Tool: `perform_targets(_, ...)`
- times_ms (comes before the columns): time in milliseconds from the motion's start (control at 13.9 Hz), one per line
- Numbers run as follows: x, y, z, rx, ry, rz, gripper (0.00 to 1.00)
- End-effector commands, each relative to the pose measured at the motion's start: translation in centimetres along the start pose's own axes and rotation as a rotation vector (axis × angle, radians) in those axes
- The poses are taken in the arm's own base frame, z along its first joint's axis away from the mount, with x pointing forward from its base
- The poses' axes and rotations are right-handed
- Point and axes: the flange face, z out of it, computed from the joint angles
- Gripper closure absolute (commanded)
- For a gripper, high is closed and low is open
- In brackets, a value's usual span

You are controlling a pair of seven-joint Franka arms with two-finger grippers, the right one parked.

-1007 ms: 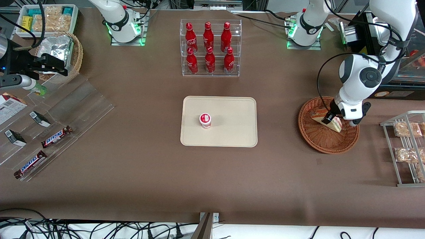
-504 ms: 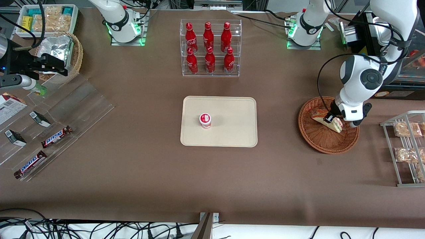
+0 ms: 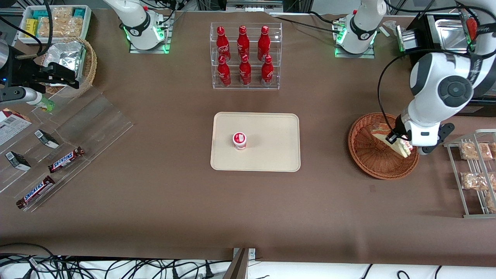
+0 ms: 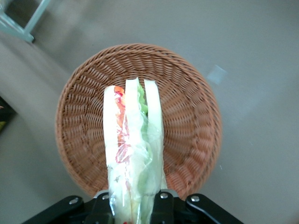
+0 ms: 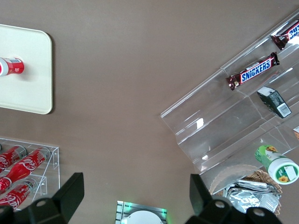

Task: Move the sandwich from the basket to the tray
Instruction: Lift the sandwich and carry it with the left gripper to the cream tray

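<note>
Lifting the wrapped sandwich out of the basket

Clamping the sandwich (image 4: 133, 154) by its wide end, the tool (image 3: 395, 140) is holding it just above the basket (image 4: 84, 98), near the desk's working-arm end. Soft bread and slippery clear wrap are calling for a gentle, steady squeeze; the tray (image 3: 271, 128) is waiting mid-desk, carrying a small cup (image 3: 239, 140)

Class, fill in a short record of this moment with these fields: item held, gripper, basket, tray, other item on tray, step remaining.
item held: sandwich, wrapped, clamped at one end and hanging above the basket
gripper: gripper shut on the sandwich, over the basket
basket: round woven wicker basket, nothing else visible in it, at the working arm's end of the table
tray: cream tray at mid-table
other item on tray: small red-and-white cup, upright
step remaining: carry the sandwich to the tray, likely onto its bare part beside the cup
</note>
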Motion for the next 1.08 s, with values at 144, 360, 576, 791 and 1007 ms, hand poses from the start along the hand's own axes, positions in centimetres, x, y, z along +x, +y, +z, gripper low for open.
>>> perform_targets(144, -2.2, 3.7, -6.3, -0.038, -0.037, 0.283, 1.00)
perform_targets(360, -7.3, 9.0, -8.4, -0.093, -0.028, 0.472, 1.00)
perform_targets(576, -12.6, 13.2, -8.1, -0.111, -0.048, 0.599, 1.00)
perform_targets(791, -18.0, 17.8, -6.4, -0.146, -0.053, 0.712, 1.00)
perform_targets(1007, -22.4, 21.5, -3.2, -0.179, -0.052, 0.797, 1.00)
